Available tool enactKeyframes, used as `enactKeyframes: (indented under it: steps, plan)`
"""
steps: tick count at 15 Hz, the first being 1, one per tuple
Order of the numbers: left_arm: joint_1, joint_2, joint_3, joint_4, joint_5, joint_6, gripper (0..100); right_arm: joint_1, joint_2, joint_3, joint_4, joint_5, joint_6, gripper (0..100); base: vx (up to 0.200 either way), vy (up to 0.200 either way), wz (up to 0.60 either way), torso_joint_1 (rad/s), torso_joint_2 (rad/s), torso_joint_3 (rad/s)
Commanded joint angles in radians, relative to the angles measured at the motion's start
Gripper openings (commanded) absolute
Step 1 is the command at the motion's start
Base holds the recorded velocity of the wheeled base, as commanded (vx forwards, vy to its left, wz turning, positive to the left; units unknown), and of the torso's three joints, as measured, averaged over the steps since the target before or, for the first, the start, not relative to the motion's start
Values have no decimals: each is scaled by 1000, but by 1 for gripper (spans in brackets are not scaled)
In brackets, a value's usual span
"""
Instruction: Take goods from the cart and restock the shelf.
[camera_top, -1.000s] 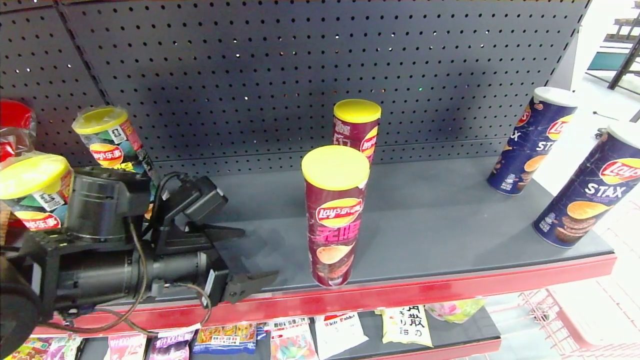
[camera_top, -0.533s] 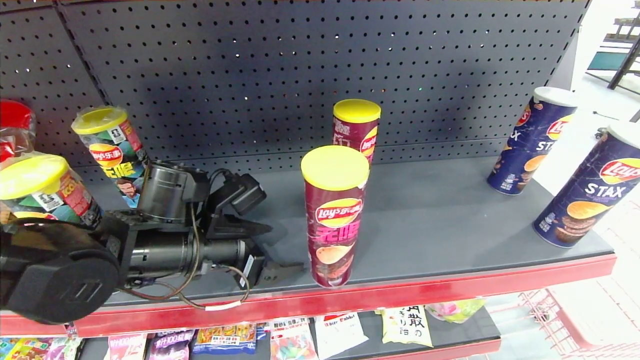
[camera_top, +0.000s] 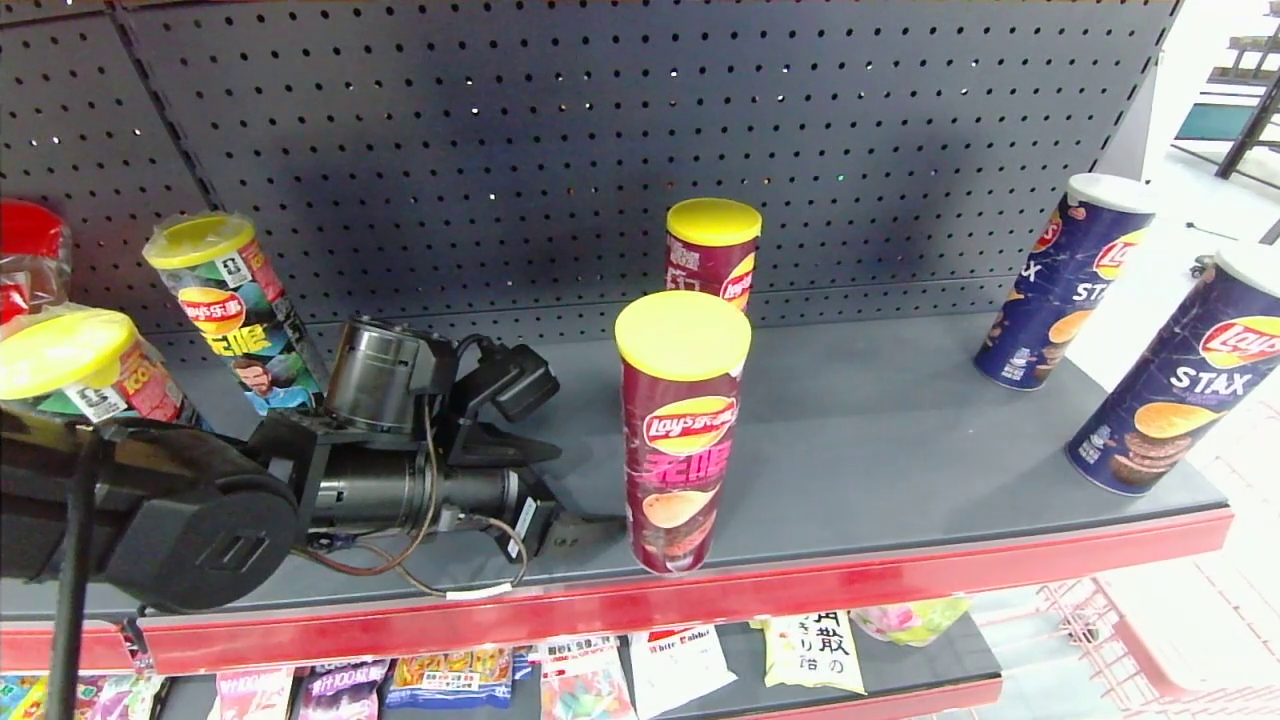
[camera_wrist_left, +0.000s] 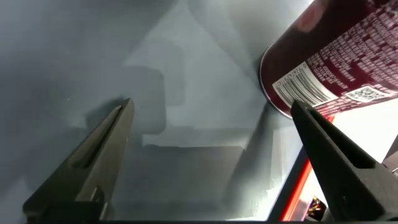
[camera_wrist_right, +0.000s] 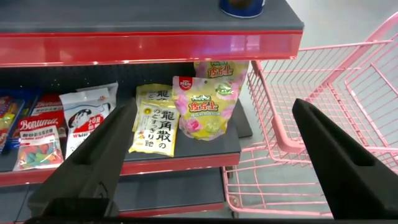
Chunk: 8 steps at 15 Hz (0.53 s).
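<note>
Canister (camera_top: 682, 430) stands upright just beside a fingertip of the spread left hand (camera_top: 585, 490).

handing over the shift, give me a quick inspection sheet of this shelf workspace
surface: grey shelf, red front edge
job's things: front maroon can at the edge, rear maroon can behind it, both upright; blue cans right; yellow-lidded cans left; pink cart below
clutter: nothing seen
tools: left tool open, low on the shelf beside the front maroon can; right tool open, facing the lower shelf
cables: wrist cable loop at the shelf's front edge
surroundings: pegboard back; snack bags on the lower shelf
</note>
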Motion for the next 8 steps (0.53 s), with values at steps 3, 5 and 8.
enactKeyframes:
  steps: [3,5,8]
  plan:
    - [-9,24,-31,0,0,-2,100,0,5,0,0,-1,-1,100,0,0,0,0,0,0]
    - [-16,33,-47,0,0,-2,100,0,3,0,0,-1,-1,100,0,0,0,0,0,0]
    - [-26,46,-60,1,11,-5,100,0,3,0,0,-1,-1,100,0,0,0,0,0,0]
